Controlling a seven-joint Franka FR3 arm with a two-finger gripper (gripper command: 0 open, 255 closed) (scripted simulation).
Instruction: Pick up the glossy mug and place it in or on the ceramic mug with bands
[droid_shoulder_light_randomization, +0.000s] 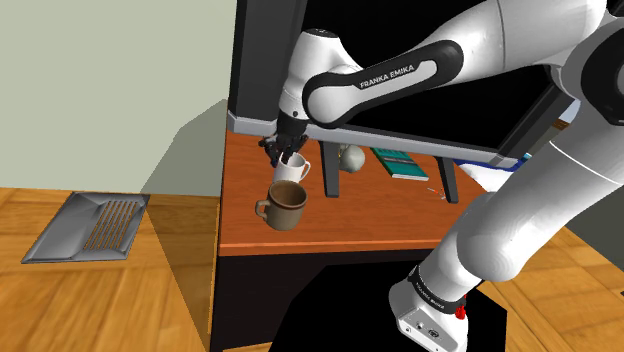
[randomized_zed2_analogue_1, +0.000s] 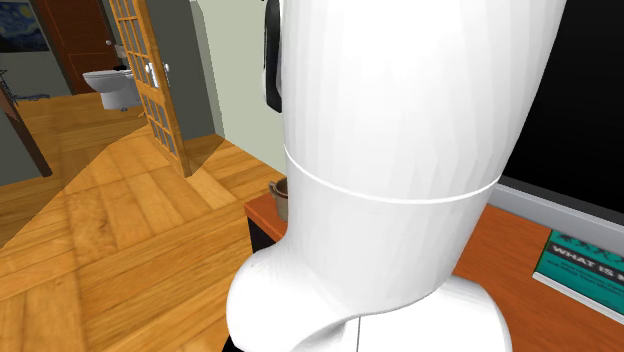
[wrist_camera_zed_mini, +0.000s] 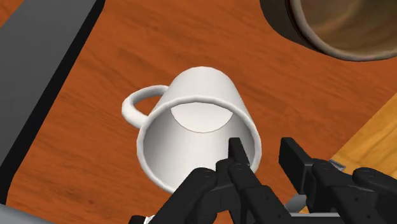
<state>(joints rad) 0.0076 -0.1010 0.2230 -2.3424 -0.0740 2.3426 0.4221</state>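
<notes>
A white glossy mug (droid_shoulder_light_randomization: 293, 168) stands upright on the reddish wooden desk (droid_shoulder_light_randomization: 380, 215), its handle (wrist_camera_zed_mini: 135, 107) pointing away from the fingers. A brown banded mug (droid_shoulder_light_randomization: 283, 205) stands just beside it, nearer the desk's front edge; it also appears as the brown mug (wrist_camera_zed_mini: 331, 25) and the brown mug (randomized_zed2_analogue_1: 280, 196). My gripper (droid_shoulder_light_randomization: 283, 153) reaches down onto the white mug (wrist_camera_zed_mini: 191, 133). In the wrist view the gripper (wrist_camera_zed_mini: 264, 156) straddles the rim: one finger (wrist_camera_zed_mini: 236, 156) is inside the cup, the other (wrist_camera_zed_mini: 294, 159) outside with a small gap to the wall.
A dark TV on black legs (droid_shoulder_light_randomization: 333, 170) stands on the desk right behind the mugs. A teal book (droid_shoulder_light_randomization: 400, 163) and a pale round object (droid_shoulder_light_randomization: 350, 157) lie under it. A floor vent (droid_shoulder_light_randomization: 90, 225) sits at the shoulder view's left. My arm's white body (randomized_zed2_analogue_1: 400, 150) blocks the second exterior view.
</notes>
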